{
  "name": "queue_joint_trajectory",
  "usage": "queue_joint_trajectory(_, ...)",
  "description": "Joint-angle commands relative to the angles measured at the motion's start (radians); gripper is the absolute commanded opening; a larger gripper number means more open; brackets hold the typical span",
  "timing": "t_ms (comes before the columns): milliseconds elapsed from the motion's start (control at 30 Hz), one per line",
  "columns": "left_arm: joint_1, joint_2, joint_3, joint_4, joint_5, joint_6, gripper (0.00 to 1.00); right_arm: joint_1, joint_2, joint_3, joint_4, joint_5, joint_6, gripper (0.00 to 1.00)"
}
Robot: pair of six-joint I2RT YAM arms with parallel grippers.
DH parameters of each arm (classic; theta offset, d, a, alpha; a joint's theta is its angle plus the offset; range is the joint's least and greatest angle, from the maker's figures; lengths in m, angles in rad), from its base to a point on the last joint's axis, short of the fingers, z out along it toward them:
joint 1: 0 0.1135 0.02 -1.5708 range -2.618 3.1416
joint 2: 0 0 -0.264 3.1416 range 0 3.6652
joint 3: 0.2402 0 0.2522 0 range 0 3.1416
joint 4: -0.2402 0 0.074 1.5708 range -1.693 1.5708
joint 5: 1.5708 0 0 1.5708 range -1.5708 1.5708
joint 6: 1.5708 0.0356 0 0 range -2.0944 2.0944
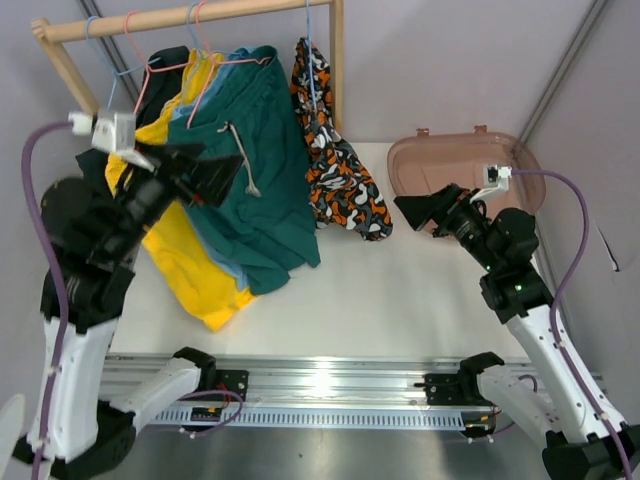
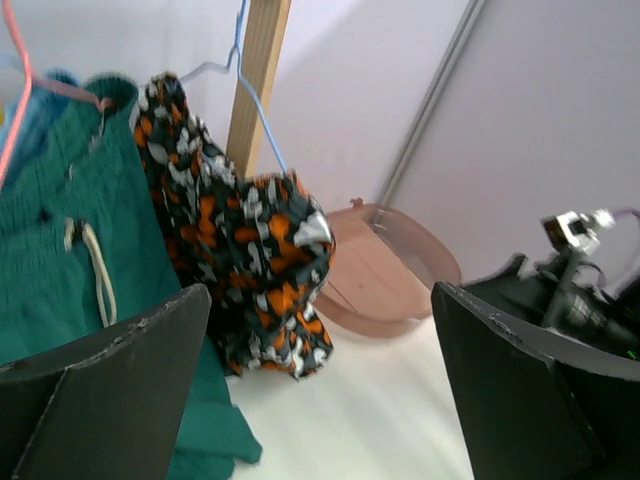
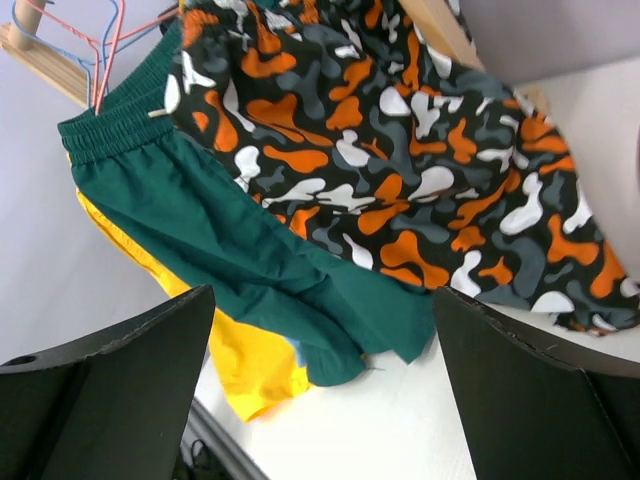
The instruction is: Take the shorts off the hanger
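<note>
Room: a pale grey wall (image 1: 450, 60) behind a white table (image 1: 400, 300), with a wooden rack (image 1: 180, 18) at the far left.
Top view, shorts: 5 pairs hang from the rack on wire hangers. The teal shorts (image 1: 265, 190) are in front and the yellow shorts (image 1: 190, 270) hang lower and to their left. A sliver of light blue shorts (image 1: 232, 268) shows between those 2, and the black shorts (image 1: 170, 60) are behind. The patterned shorts (image 1: 340, 180) hang apart by the post (image 1: 337, 60), their lower end clear above the table.
Top view, left gripper (image 1: 215, 178): raised in front of the teal shorts, near the drawstring (image 1: 240, 160). Whether it touches the cloth cannot be told here.
Top view, right gripper (image 1: 420, 212): raised well above the table, just right of the patterned shorts, with a brownish tub (image 1: 440, 160) behind it.
Left wrist view: the left gripper (image 2: 320, 390) has its 2 fingers (image 2: 110, 390) spread wide with nothing between them. Beyond are the teal shorts (image 2: 50, 250) with the drawstring (image 2: 95, 270). This view also shows the blue hanger (image 2: 255, 110) carrying the patterned shorts (image 2: 250, 260) beside the post (image 2: 255, 80). The tub (image 2: 380, 280) lies further back.
Right wrist view: the right gripper (image 3: 320, 390) is also wide apart and empty. The patterned shorts (image 3: 400, 170) fill the view and overlap the teal shorts (image 3: 230, 250), whose gathered waistband shows here. The yellow shorts (image 3: 240, 370) peek out beneath, above bare table (image 3: 450, 420).
</note>
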Motion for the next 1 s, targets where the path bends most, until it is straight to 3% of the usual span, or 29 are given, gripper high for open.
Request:
queue_joint_trajectory(0,-0.079,0.191,0.175,-0.07,-0.068,0.107,0.99,0.009,-0.067,0.055,-0.079,0.08,-0.094,0.99)
queue_joint_trajectory(100,-0.138,0.336,0.352,-0.123,-0.173,0.153,1.0,0.008,-0.108,0.045,-0.129,0.127,-0.132,1.0)
queue_joint_trajectory(133,-0.143,0.447,0.506,-0.149,-0.182,0.161,0.99,0.009,-0.119,0.037,-0.138,0.133,-0.141,0.99)
queue_joint_trajectory(300,-0.15,0.75,0.896,-0.297,-0.227,0.161,0.97,0.009,-0.184,-0.017,-0.15,0.169,-0.207,1.0)
queue_joint_trajectory(867,-0.153,1.07,0.927,-0.058,-0.274,0.15,0.99,0.009,-0.234,-0.07,-0.245,0.177,-0.252,1.0)
queue_joint_trajectory(967,-0.155,1.102,0.934,-0.035,-0.276,0.142,0.9,0.008,-0.233,-0.086,-0.245,0.174,-0.25,0.99)
